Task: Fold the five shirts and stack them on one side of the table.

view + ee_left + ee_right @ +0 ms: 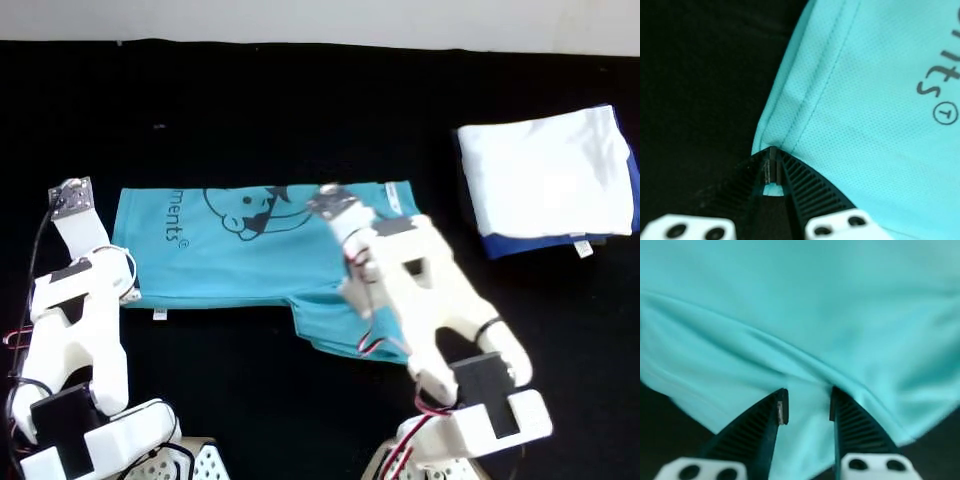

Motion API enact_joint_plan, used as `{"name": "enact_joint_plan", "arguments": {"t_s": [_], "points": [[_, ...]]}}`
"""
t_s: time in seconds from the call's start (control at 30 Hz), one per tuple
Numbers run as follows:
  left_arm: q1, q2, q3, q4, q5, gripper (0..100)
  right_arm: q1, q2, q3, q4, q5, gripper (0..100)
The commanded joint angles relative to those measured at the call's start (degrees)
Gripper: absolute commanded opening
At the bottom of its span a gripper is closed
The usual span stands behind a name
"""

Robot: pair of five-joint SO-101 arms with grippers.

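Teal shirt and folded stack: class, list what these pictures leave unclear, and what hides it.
1. High view: the right arm covers part of the teal shirt and its print.
2. High view: the white shirt on top hides how many lie in the stack.
3. Left wrist view: the picture's edge cuts off the lettering.
4. Right wrist view: too close to tell which part of the shirt lies under the right end effector.

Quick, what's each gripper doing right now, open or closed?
Left gripper: shut on a corner of the teal shirt.
Right gripper: open, over the same shirt.
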Motion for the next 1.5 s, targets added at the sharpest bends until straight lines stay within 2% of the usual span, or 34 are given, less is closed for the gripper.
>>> {"name": "enact_joint_plan", "arguments": {"t_s": [0.0, 0.07, 0.2, 0.3, 0.47, 0.6, 0.77, 0.97, 1.2, 1.33, 1.47], "points": [[-0.7, -0.5, -0.2, -1.1, 0.4, 1, 7.8, -0.1, -0.6, -0.8, 4.7, 14.9], [-0.7, -1.2, -2.7, -0.2, 0.5, 1, 9.1, -0.3, -0.6, -0.6, 5.6, 14.9], [-0.2, -7.5, -12.4, 18.0, 0.7, 1, 9.2, -0.6, -0.6, -0.4, 5.5, 14.9], [2.7, -12.5, -19.0, 29.2, 0.5, 1, 9.5, -0.4, -0.6, -0.4, 5.5, 14.9], [8.0, -16.7, -24.8, 39.6, 0.4, 1, 11.3, -0.3, -0.6, -0.6, 5.6, 14.9], [10.2, -16.6, -19.2, 37.5, 0.4, 1, 12.4, -0.7, -1.5, 0.2, 5.6, 14.9], [11.1, -16.6, -5.8, 23.9, 0.4, 1, 12.6, -1.2, -9.7, 8.7, 5.5, 14.9], [10.9, -16.6, 2.2, 14.0, -6.7, 1, 5.7, -8.0, -13.7, 16.5, 5.4, 14.9], [10.9, -13.6, 3.8, 11.8, -7.1, 1, -7.6, -11.6, -4.4, 18.9, 5.5, 15.1], [10.8, -4.1, 2.2, 8.9, -6.9, 1, -9.3, -11.6, 1.5, 15.8, 5.6, 17.1], [10.2, 0.6, -3.6, 12.2, -5.4, 1, -9.5, -11.9, 5.0, 14.9, 5.6, 26.5]]}}
